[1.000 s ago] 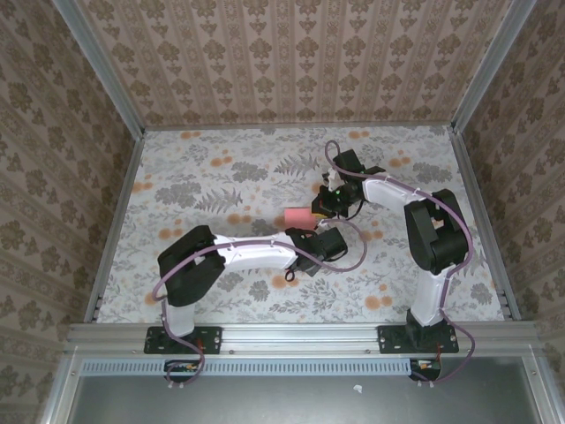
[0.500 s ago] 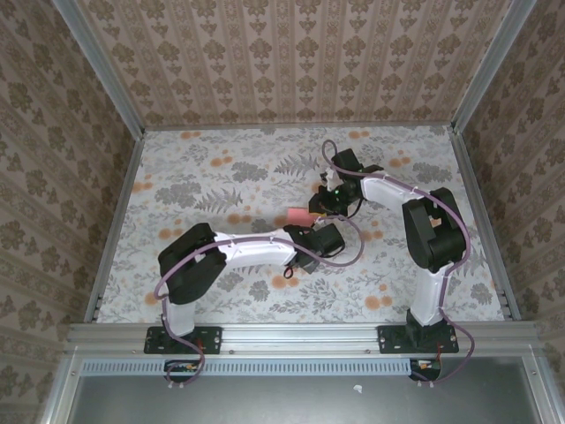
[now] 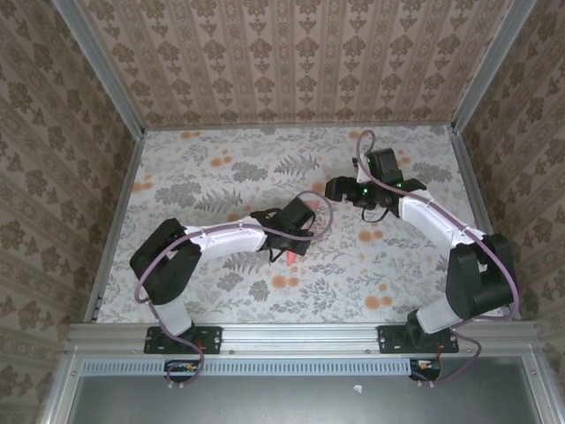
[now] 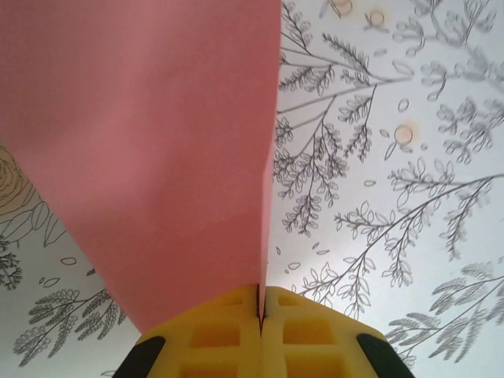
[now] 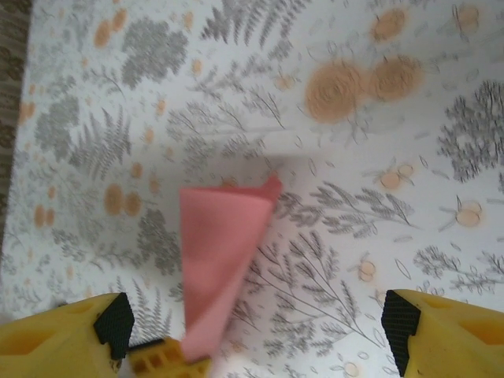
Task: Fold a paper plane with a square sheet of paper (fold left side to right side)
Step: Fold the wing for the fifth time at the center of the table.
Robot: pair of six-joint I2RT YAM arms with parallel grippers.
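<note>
The square sheet of paper point(image 4: 150, 150) is salmon-pink and folded into a narrow pointed shape with a crease along its right edge. My left gripper point(image 4: 261, 311) is shut on its near end, the yellow pads pressed together on the paper. From above, small pink bits of the paper point(image 3: 290, 256) show below and beyond the left gripper point(image 3: 284, 245), mid-table. In the right wrist view the folded paper point(image 5: 220, 252) hangs over the floral cloth, pinched at the bottom by a left finger point(image 5: 167, 362). My right gripper point(image 5: 252, 346) stands wide open behind it, apart from the paper, and sits right of the left one point(image 3: 335, 188).
The floral tablecloth point(image 3: 221, 177) covers the table. Patterned walls point(image 3: 291, 62) close in the back and both sides, with aluminium rails point(image 3: 110, 221) along the edges. The left arm's purple cable point(image 3: 311, 201) loops over its wrist.
The right gripper let go of the paper, opened wide and drew back to the right. The left gripper shut on the paper.
</note>
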